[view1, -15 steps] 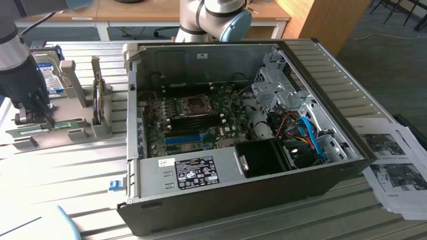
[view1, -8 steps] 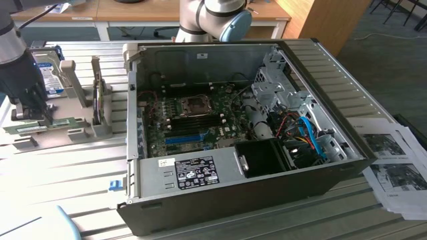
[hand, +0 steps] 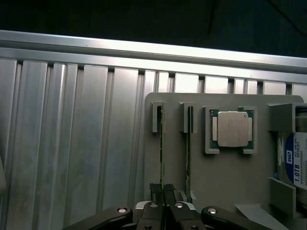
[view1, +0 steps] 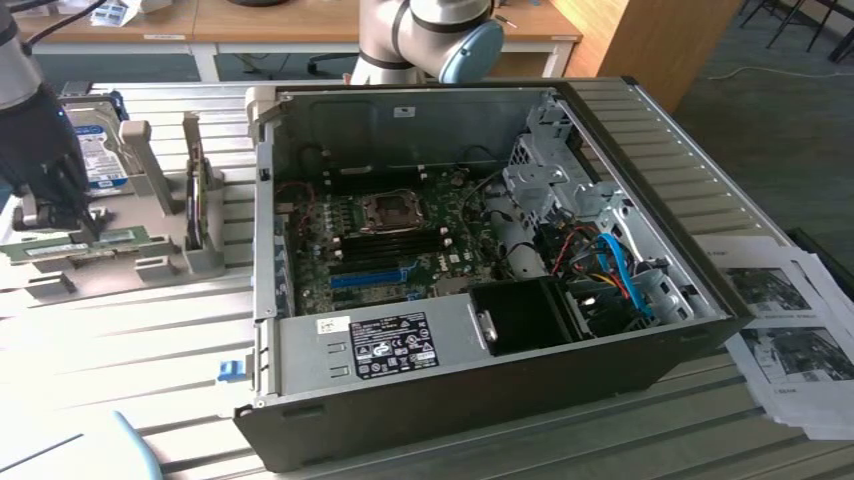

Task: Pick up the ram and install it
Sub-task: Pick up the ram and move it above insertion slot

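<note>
Two green ram sticks stand on edge in slots of a grey holder (hand: pixel 225 177). My gripper (hand: pixel 162 190) is shut on the ram (hand: pixel 162 143) that sits furthest from the processor; the stick is still seated in its slot. The other ram stick (hand: pixel 189 143) stands free beside it. In the exterior view my gripper (view1: pixel 64 222) reaches down onto the ram (view1: pixel 107 240) at the exterior view's left, well apart from the open computer case (view1: pixel 467 400). The case's motherboard memory slots (view1: pixel 400 240) lie uncovered.
A processor chip (hand: pixel 232 128) sits in the holder next to the sticks, and a blue-labelled hard drive (hand: pixel 293 163) stands beyond it. The case wall (view1: pixel 267 200) rises between holder and motherboard. Printed papers (view1: pixel 787 330) lie at the exterior view's right. The table is ribbed metal.
</note>
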`<action>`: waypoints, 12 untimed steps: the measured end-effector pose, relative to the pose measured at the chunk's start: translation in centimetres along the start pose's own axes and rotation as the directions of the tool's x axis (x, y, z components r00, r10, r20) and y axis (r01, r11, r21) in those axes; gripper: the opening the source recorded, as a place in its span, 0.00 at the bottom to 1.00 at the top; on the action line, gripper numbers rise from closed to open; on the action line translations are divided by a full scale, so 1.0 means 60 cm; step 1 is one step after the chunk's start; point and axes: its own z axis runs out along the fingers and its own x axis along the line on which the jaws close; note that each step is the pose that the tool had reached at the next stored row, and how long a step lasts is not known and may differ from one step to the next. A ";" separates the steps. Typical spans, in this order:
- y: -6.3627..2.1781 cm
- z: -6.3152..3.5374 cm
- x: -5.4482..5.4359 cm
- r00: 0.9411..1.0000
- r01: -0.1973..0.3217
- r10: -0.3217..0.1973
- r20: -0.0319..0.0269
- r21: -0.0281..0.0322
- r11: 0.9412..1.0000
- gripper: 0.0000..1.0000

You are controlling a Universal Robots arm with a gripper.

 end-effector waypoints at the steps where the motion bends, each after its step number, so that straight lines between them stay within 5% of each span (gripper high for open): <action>1: 0.000 -0.003 0.000 1.000 0.000 0.000 0.000 0.000 1.000 0.11; 12: 0.001 -0.039 -0.001 1.000 0.000 0.000 -0.005 0.000 1.000 0.11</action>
